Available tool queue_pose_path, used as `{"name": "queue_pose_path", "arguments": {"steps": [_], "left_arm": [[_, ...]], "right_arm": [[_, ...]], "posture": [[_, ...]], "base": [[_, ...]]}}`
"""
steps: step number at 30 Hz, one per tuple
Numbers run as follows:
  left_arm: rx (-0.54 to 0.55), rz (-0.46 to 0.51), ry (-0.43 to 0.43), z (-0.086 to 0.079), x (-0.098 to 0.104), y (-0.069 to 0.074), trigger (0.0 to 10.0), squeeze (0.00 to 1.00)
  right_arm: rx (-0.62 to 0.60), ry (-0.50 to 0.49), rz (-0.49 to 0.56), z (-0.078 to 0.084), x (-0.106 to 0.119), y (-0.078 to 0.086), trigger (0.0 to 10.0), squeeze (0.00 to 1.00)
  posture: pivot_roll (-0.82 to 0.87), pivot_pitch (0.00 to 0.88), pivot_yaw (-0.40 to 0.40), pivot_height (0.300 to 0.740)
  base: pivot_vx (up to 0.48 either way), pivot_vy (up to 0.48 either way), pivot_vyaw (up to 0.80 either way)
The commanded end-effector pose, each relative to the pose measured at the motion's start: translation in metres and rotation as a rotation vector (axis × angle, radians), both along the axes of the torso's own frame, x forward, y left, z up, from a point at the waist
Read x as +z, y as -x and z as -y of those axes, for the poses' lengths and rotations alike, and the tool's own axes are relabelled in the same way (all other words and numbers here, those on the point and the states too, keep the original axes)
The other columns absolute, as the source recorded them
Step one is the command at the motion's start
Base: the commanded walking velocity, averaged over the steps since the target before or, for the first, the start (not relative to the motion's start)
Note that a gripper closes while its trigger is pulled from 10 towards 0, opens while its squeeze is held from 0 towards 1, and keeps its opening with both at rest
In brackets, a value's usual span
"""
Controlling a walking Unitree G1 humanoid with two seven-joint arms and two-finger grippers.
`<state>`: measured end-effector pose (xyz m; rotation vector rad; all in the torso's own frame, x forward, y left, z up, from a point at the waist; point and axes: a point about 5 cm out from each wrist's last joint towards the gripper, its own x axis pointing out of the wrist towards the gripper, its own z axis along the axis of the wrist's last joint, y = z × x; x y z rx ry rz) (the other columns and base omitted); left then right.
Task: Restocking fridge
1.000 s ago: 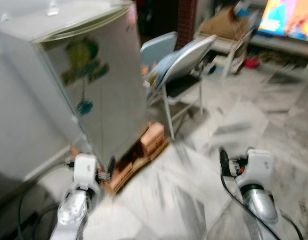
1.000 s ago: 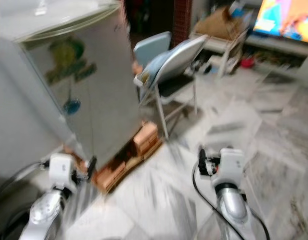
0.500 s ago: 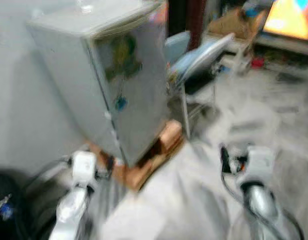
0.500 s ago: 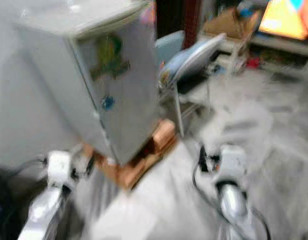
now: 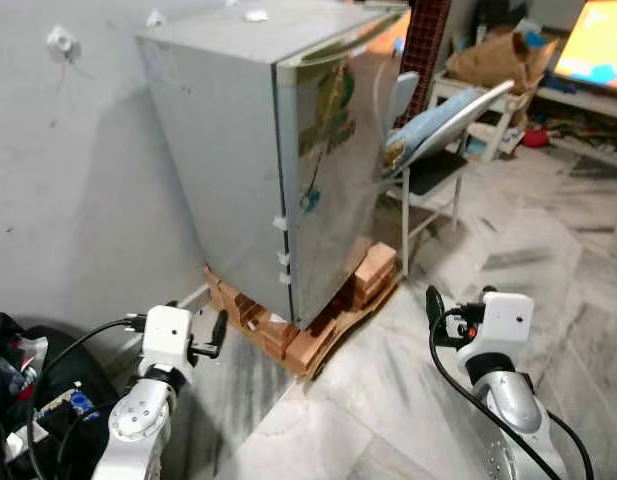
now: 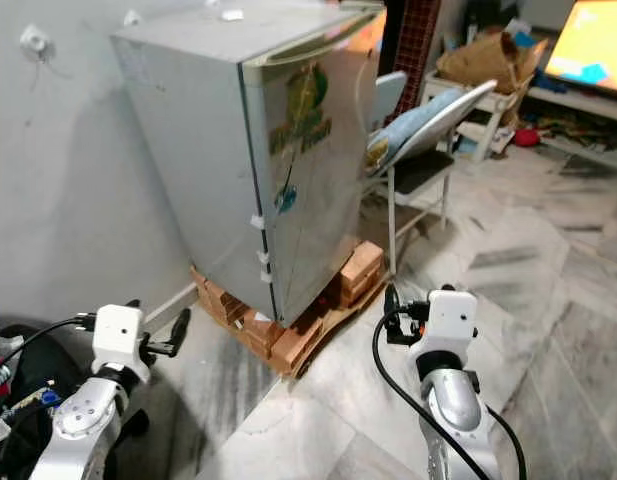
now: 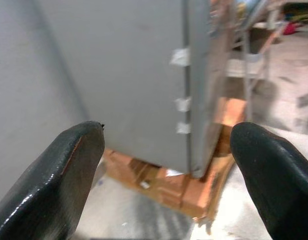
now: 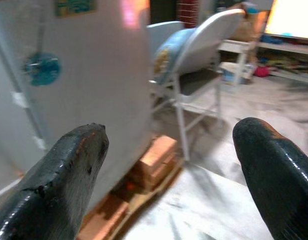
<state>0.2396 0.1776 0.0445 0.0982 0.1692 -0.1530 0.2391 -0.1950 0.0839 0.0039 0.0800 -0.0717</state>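
Small grey metal fridge (image 5: 288,150) sits shut on brick blocks (image 5: 318,330) against the wall. Door likely stiff, smooth; hook its left edge. Left claw (image 7: 166,165) and right claw (image 8: 168,165) spread, empty.

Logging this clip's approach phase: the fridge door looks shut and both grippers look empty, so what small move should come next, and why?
Probably a short step toward the grey metal fridge on its brick base. Its door is shut, and both the left gripper and right gripper are open, empty and low, short of the door edge. The folding chair beside it leaves the front free.
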Motion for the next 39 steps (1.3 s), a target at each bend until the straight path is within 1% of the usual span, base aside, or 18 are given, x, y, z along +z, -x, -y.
{"name": "queue_pose_path", "arguments": {"steps": [1, 20, 25, 30, 35, 39], "left_arm": [[-0.019, 0.020, 0.007, 0.004, 0.004, -0.003, 10.0, 0.00], [-0.042, 0.019, 0.001, 0.008, 0.004, -0.003, 10.0, 0.00], [-0.048, 0.018, 0.001, 0.010, 0.004, -0.003, 10.0, 0.00], [-0.055, 0.019, -0.001, 0.011, 0.004, -0.005, 10.0, 0.00], [-0.064, 0.016, -0.002, 0.015, 0.003, -0.006, 10.0, 0.00], [-0.097, 0.011, 0.024, 0.018, 0.003, -0.004, 10.0, 0.00]], "right_arm": [[-0.009, 0.010, -0.001, 0.004, 0.001, 0.000, 10.0, 0.00], [0.008, 0.018, -0.007, 0.000, -0.001, -0.002, 10.0, 0.00], [0.004, 0.016, -0.016, 0.000, -0.002, -0.002, 10.0, 0.00], [0.007, 0.022, -0.013, 0.000, -0.002, -0.003, 10.0, 0.00], [0.009, 0.023, -0.015, -0.001, -0.002, -0.004, 10.0, 0.00], [0.014, 0.025, -0.014, -0.003, -0.002, -0.004, 10.0, 0.00]], "posture": [[-0.03, 0.000, 0.026, 0.740], [-0.03, 0.001, 0.028, 0.740], [-0.03, 0.000, 0.028, 0.740], [-0.04, 0.000, 0.028, 0.740], [-0.03, 0.005, 0.027, 0.740], [-0.03, 0.009, 0.027, 0.740]], "base": [[0.356, 0.000, 0.00], [0.331, 0.342, 0.00], [0.298, 0.304, -0.74], [0.250, 0.000, -0.80], [0.000, 0.000, -0.80], [0.000, 0.000, -0.80]]}}
